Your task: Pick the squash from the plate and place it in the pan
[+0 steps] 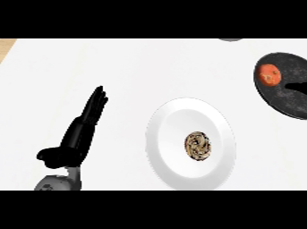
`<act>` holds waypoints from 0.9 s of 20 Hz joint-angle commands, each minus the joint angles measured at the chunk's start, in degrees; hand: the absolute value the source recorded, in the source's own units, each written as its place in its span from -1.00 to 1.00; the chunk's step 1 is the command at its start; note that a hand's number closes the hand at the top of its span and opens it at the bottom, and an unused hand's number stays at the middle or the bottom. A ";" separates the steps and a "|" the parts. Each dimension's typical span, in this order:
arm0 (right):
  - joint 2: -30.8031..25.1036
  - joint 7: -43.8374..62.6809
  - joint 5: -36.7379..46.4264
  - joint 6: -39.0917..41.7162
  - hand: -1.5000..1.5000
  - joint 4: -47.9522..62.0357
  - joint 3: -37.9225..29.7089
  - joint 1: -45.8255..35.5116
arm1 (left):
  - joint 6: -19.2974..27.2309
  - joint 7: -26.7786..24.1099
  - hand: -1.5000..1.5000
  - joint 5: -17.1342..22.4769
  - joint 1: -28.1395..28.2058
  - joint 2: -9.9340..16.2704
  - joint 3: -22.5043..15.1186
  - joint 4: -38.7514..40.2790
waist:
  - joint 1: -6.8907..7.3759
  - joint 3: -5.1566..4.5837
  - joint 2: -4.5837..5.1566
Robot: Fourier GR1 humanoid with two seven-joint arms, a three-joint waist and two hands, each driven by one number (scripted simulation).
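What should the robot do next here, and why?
Probably bring a hand over to the white plate and down toward the squash. The squash lies untouched on it, the left hand rests open well to its left, and the pan holds only an orange thing.

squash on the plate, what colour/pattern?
Squash: mottled brown and cream, seen in the head view.

The pan (290, 85) runs off the view's right edge, so its far rim is cut away. A dark finger-like shape (305, 87) enters over it from that edge; whether it is a hand cannot be told. The left hand (76, 136) has its forearm cut at the lower edge. A grey object (231, 39) is clipped at the top.
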 commanded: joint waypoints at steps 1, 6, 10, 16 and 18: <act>-5.31 0.24 -4.07 10.07 -1.00 1.75 -3.71 0.00 | 0.21 -0.49 0.00 -0.13 0.13 0.11 0.68 0.91 | -0.62 -0.03 -0.25; -8.86 -2.88 -5.29 24.64 -1.00 3.34 -4.19 3.98 | -0.11 1.19 0.00 -0.20 2.62 0.43 -0.51 -2.88 | -0.42 0.04 -0.44; -11.01 -7.80 -4.39 30.47 -1.00 1.39 -2.82 7.54 | 0.22 0.90 0.00 -0.76 1.45 -0.06 -0.47 -1.28 | -0.85 0.04 -0.43; -9.85 -14.78 -3.87 31.64 -1.00 -1.89 -1.12 13.38 | -0.25 -0.03 0.00 0.12 3.27 0.04 0.20 -2.05 | -1.05 0.05 -0.69; -10.03 -16.39 -4.23 31.45 -1.00 -2.16 -1.10 15.89 | 1.21 0.67 0.00 -1.79 3.33 -1.23 -1.69 -2.69 | -1.51 0.03 -0.81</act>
